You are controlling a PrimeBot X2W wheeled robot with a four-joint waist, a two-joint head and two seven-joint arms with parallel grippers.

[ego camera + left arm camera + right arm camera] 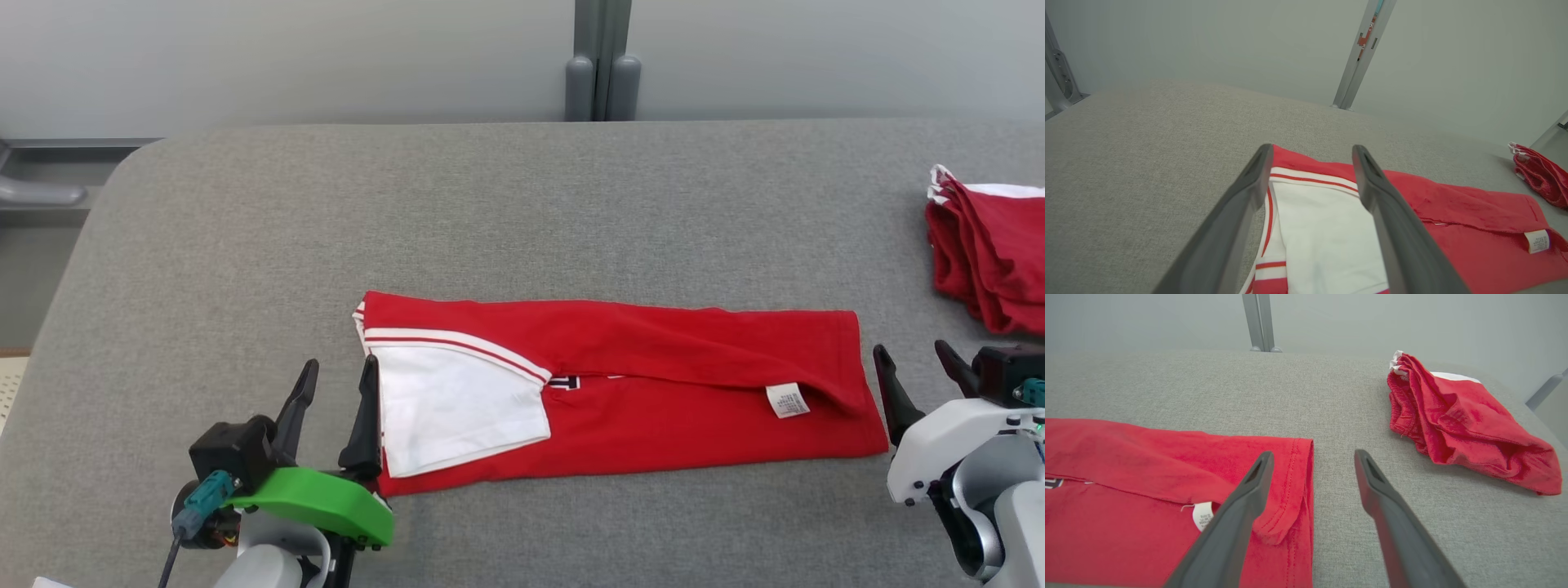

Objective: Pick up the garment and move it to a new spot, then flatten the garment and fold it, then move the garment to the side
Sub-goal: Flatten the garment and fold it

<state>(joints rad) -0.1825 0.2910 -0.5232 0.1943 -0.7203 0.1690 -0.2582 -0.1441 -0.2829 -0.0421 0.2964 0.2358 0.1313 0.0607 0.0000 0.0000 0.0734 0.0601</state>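
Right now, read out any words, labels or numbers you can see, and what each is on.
White sewn-in care tag on the folded red and white fabric shirt: print too small to read.
Dark block letters on that shirt: mostly hidden under a fold, unreadable.
None is legible.

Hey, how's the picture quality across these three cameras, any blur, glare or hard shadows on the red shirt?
Head view: even, soft light, no glare, the red shirt sharp. Left wrist view: the left claw looms large and slightly soft, the far table hazy. Right wrist view: crisp stitching at the shirt's hem, a faint shadow under the crumpled red garment.
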